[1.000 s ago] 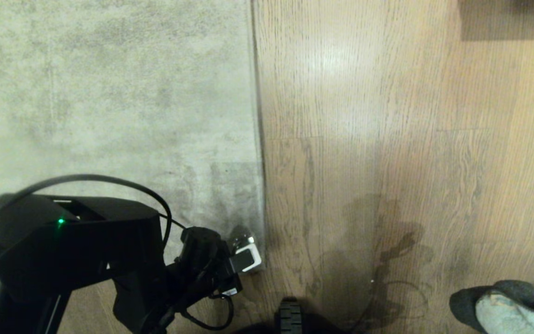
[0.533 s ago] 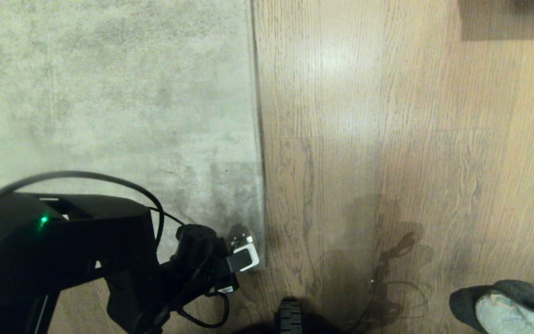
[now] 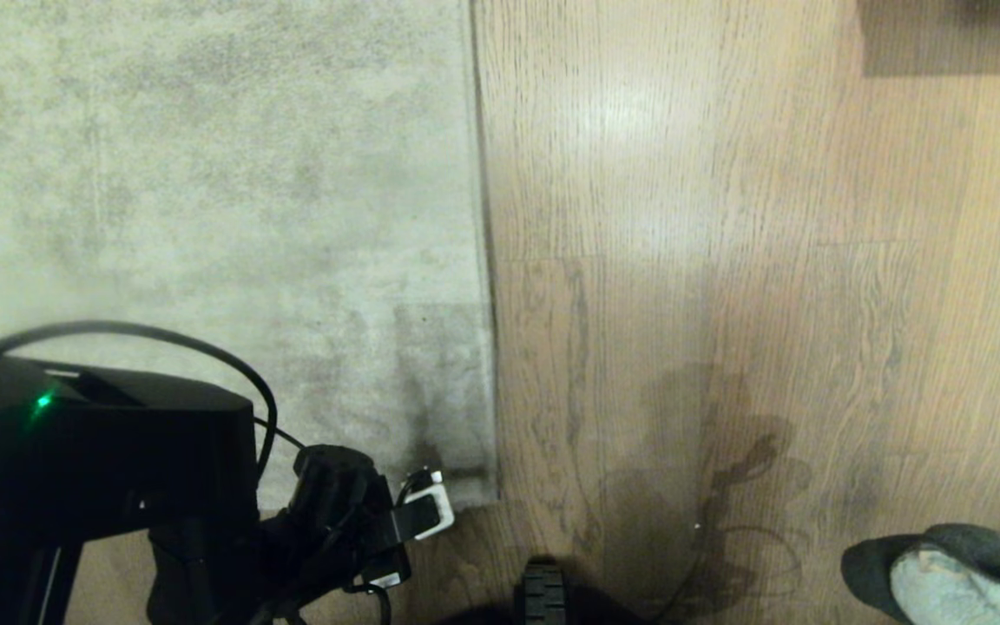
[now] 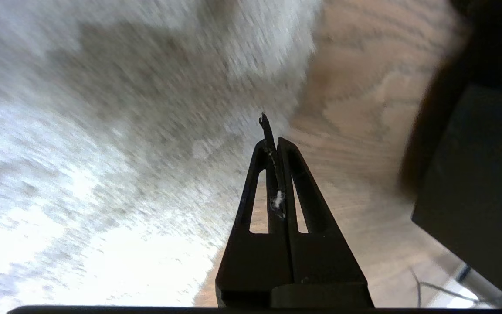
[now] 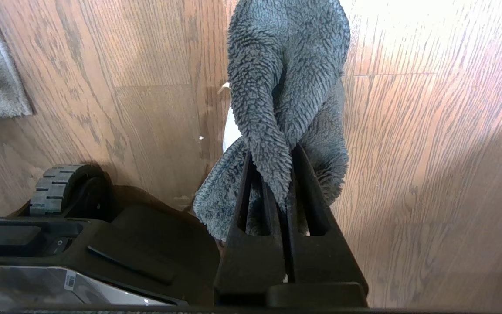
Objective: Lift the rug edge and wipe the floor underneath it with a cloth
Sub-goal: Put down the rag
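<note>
Jaws of the left gripper (image 4: 273, 131) are closed and empty near the rug corner (image 3: 465, 486); the right gripper (image 5: 277, 174) pinches the cloth (image 5: 286, 78), ready for wiping

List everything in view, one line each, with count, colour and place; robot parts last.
Mottled short-pile rug: one, pale grey-beige, covering the head view's left half, corner flat near the left hand.
Wood-grain plank floor: light brown, right of the rug.
Soft terry cloth: one, dark grey-green with a whitish side, hanging from the right hand.
Dark rectangle: one, top right corner, unidentifiable.
Ribbed base wheel: one, black, bottom centre.
Left hand: black, shut, empty, at the rug corner.
Right hand: black, shut on the cloth.
</note>
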Robot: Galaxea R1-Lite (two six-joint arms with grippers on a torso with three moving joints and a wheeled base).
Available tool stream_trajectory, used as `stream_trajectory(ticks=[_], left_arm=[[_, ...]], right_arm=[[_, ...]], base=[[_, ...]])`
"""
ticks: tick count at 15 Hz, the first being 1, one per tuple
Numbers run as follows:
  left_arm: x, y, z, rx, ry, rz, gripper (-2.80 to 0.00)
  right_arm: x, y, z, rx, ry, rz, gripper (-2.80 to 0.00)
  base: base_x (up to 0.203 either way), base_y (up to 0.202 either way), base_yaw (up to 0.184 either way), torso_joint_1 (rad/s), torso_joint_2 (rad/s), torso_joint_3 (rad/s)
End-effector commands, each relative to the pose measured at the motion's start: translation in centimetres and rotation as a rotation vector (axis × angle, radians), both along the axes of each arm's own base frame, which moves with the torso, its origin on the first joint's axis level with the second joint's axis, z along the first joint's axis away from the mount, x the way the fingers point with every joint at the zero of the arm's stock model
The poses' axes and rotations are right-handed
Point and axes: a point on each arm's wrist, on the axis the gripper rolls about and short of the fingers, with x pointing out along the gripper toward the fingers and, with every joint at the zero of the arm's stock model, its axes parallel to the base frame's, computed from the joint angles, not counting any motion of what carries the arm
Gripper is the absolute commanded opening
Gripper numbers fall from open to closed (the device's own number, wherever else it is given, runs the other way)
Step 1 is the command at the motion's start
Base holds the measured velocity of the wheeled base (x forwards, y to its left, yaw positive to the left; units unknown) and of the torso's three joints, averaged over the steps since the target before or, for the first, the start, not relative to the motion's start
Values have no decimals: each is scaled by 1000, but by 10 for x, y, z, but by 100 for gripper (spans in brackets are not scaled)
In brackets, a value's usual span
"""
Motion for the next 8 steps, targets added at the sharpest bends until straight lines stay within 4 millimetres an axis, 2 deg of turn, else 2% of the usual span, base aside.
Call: stream_trajectory(ticks=[1, 4, 8], left_arm=[[-1, 1, -12, 21, 33, 0, -280], [1, 3, -26, 46, 64, 0, -280], [21, 1, -31, 69, 9, -22, -280]], right_arm=[[0, 0, 0, 0, 3, 1, -280], [0, 0, 0, 0, 3, 1, -280], [0, 0, 0, 0, 2, 2, -280]], base=[[0, 0, 0, 0, 0, 0], [0, 0, 0, 0, 0, 0], [0, 0, 0, 0, 0, 0]])
